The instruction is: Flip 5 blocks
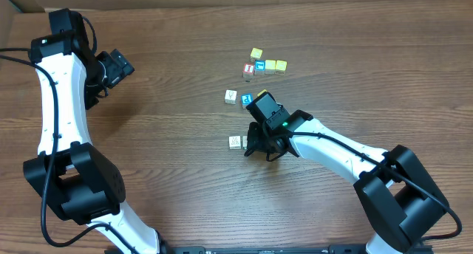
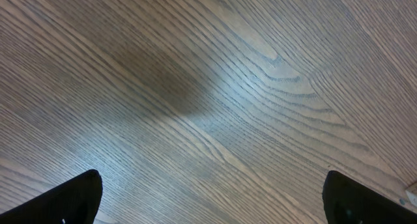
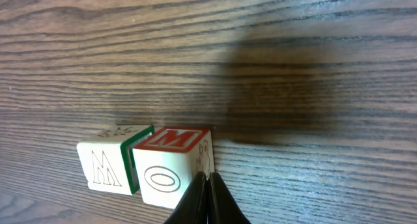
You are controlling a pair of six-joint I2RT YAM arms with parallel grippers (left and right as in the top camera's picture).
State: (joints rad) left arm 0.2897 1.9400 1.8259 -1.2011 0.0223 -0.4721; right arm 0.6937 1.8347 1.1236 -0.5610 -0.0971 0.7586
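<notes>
The blocks (image 1: 235,142) my next move turns on are the two lying side by side and touching, low on the table (image 1: 162,32) and well apart from the rest farther up. In my right wrist view the O-faced cube (image 3: 171,168) sits against the tips of my right gripper (image 3: 210,185), which is pinched completely shut on nothing. The tips touch the cube's right edge low down, so it lies just to my left of them. Its M-faced neighbour (image 3: 107,164) lies beyond it on the same line. I judge that a plain sideways push from here would run along that row and shove both cubes together. Tipping the O-faced one over likely calls for levering at its low edge, or opening up to straddle it. My left gripper (image 1: 117,68) hangs wide open over bare wood far across the table, so the right arm is clearly the nearer one for this pair.
</notes>
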